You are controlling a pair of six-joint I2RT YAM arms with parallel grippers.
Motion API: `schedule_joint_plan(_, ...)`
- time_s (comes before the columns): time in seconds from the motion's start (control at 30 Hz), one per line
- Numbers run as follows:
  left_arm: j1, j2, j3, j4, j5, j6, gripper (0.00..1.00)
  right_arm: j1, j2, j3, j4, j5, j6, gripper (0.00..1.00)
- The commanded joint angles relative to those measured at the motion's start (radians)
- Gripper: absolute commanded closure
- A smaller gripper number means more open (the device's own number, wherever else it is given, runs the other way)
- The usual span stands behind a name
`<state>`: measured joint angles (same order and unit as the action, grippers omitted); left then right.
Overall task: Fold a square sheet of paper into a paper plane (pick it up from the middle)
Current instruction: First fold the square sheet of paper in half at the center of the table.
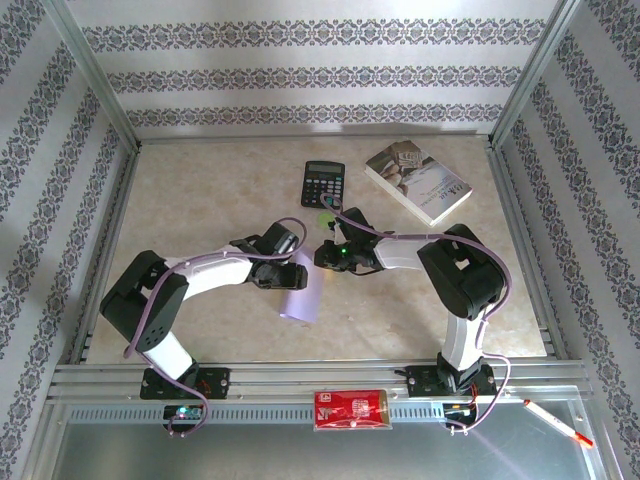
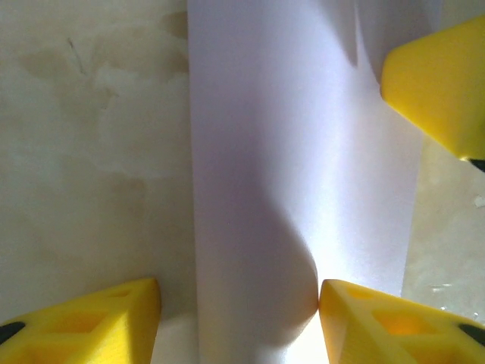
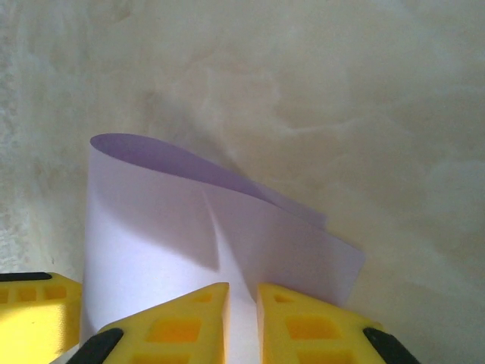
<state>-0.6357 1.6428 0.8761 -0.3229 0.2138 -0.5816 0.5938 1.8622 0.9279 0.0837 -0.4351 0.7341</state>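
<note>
The marbled beige table takes up the middle of the overhead frame. My two arms reach in from its bottom edge, my left arm from the lower left and my right arm from the lower right, and their wrists meet near the centre. A white-covered book lies in the upper right. The square sheet of paper, pale lilac, sits just below centre between the two wrists and shows there as a narrow strip doubled over on itself. In my right wrist view it curls over in a loose loop that gapes toward the upper left of the frame. A black calculator rests above centre, left of the book. My left gripper is released: its yellow fingers stand well apart at the bottom corners of its view, with the paper running up between them. The right-hand finger touches a raised bulge of the sheet, and the left-hand one sits just beside the sheet's edge. My right gripper is nearly shut over the paper, its two fingertips nearly together at the bottom of its view with the sheet lying beneath the thin slit between them. A small green disc lies just below the calculator.
</note>
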Motion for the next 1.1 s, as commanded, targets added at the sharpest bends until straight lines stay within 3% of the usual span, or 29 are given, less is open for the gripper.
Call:
schedule_joint_plan(0.0, -0.022, 0.027, 0.029, -0.027, -0.029, 0.013, 0.43, 0.012, 0.022, 0.023, -0.012, -0.008, -0.016, 0.82)
schedule_joint_plan(0.63, -0.033, 0.042, 0.007, 0.018, -0.055, -0.056, 0.62, -0.013, -0.047, 0.015, -0.024, -0.034, -0.022, 0.78)
schedule_joint_plan(1.07, -0.045, 0.026, -0.013, -0.010, -0.088, -0.149, 0.66, -0.100, -0.179, -0.057, -0.091, -0.011, -0.065, 0.76)
